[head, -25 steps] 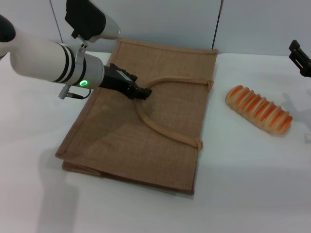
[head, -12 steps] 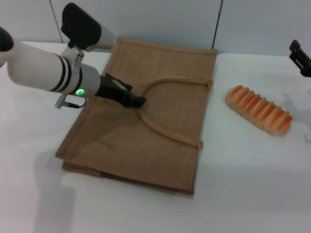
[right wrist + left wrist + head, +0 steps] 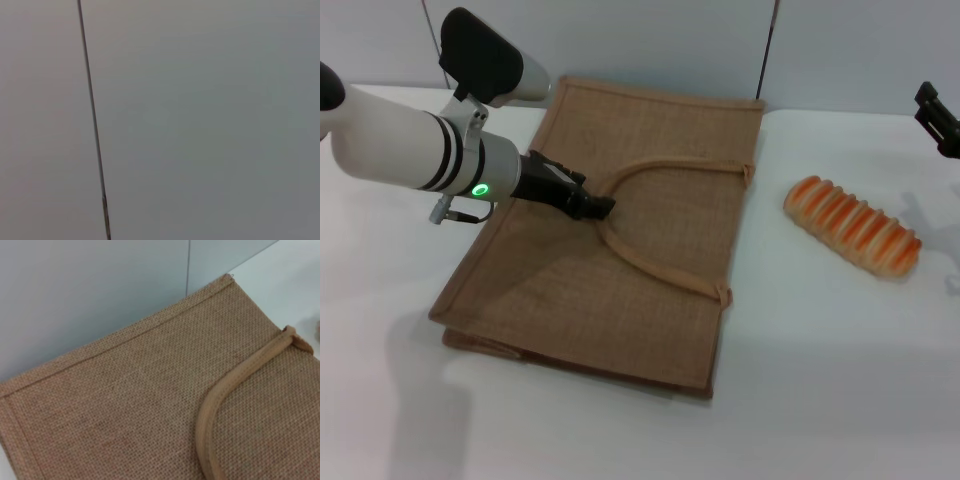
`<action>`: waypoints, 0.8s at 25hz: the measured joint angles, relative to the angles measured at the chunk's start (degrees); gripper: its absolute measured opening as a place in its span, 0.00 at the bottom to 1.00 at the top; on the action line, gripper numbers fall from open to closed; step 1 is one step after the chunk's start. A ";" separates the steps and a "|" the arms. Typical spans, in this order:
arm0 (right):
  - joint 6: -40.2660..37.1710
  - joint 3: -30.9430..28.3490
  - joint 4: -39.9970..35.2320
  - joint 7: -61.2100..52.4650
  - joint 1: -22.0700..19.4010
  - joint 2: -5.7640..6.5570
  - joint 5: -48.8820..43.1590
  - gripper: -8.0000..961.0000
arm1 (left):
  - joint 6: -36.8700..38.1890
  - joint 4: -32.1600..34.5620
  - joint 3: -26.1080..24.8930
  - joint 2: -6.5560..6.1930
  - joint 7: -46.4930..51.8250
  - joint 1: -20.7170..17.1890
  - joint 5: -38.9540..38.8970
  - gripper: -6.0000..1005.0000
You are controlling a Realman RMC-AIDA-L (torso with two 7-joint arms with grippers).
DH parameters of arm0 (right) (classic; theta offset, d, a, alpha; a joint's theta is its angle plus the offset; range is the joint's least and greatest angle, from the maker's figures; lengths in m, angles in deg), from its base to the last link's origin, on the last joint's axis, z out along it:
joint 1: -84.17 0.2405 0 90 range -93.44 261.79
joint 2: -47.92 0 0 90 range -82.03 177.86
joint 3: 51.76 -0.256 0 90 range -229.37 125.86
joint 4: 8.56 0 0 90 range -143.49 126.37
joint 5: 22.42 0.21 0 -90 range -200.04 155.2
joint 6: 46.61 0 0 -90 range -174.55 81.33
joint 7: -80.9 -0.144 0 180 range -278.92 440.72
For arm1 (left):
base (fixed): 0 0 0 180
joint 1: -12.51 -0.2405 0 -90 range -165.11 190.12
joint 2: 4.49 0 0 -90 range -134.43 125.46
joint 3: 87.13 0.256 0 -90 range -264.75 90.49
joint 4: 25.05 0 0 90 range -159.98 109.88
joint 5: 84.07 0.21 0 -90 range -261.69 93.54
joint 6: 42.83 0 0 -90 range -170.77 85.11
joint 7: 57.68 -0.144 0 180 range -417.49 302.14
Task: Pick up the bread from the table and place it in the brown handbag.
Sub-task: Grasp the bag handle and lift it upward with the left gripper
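Bread (image 3: 852,227) lies on worktop (image 3: 820,380), at 3 o'clock from flat brown handbag (image 3: 650,150), long axis 10-to-4 o'clock. Left gripper (image 3: 598,208) at handle loop (image 3: 650,255); fingers part open, not pinching it. Right gripper (image 3: 940,118) at 2 o'clock edge, fingers unreadable.

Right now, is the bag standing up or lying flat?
Lying flat: the bag is spread on the table, handle flopped across its top face, left gripper at the handle.

Flat tan-brown woven jute handbag (image 3: 650,260), lighter tan handle loop (image 3: 660,225). Cream loaf of bread (image 3: 852,226), orange-brown ribbed stripes. Plain white smooth table (image 3: 840,380).
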 joint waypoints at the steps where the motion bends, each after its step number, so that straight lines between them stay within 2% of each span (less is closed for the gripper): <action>1: 0.00 0.00 -0.01 0.00 0.00 0.00 0.00 0.81 | 0.02 -0.01 0.00 -0.05 0.05 0.00 -0.20 0.60; 11: -0.49 0.01 -0.02 0.00 0.14 0.08 0.00 0.81 | -0.14 0.28 0.00 -0.72 0.87 0.57 -1.34 0.60; 20: -0.42 0.09 0.07 0.00 0.16 0.09 0.00 0.81 | 0.04 0.01 0.00 -0.63 1.00 0.17 -1.34 0.60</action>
